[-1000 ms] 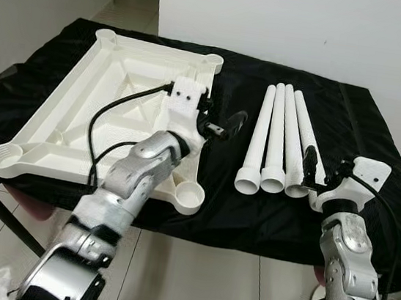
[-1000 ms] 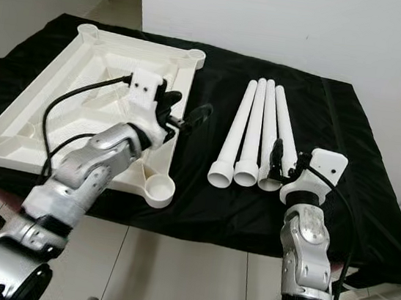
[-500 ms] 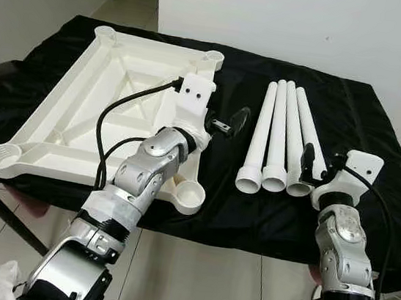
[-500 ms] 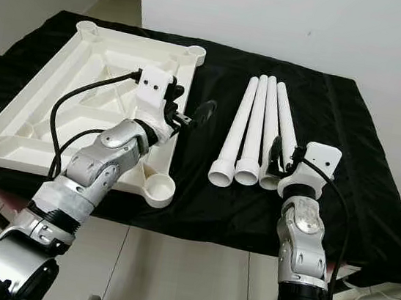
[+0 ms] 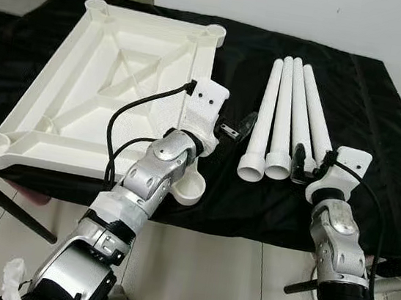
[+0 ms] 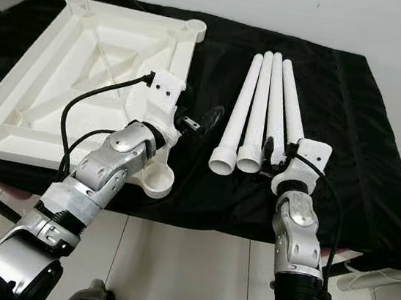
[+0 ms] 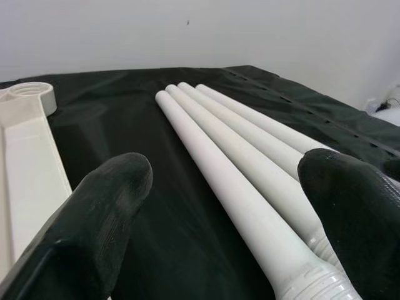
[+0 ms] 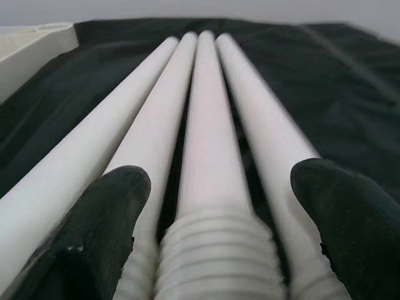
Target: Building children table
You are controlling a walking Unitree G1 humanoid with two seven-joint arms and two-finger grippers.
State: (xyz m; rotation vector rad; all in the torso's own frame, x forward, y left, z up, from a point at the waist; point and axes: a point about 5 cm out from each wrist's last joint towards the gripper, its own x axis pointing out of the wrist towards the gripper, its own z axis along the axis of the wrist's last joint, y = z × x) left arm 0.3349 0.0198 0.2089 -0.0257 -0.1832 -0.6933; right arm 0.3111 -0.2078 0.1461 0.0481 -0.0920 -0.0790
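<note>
Your right pincer (image 5: 303, 166) sits at the near ends of the four white table legs (image 5: 288, 113), its fingers spread apart with the threaded end of one leg (image 8: 215, 256) between them and nothing gripped. The legs lie side by side on the black-draped counter (image 5: 381, 122), running away from that pincer toward the white wall (image 5: 336, 16). Your left pincer (image 5: 239, 128) hovers just beside the leftmost leg, on its tabletop side, also spread wide and empty, with bare black cloth (image 7: 156, 206) below it. To that pincer's left the white tabletop (image 5: 105, 86) lies upside down, ribs up; its near corner socket (image 5: 190, 186) is under your left forearm, and the arm's black cable (image 5: 134, 123) loops across the tabletop's edge. Below the counter's near edge you see pale floor tiles (image 5: 192, 267).
</note>
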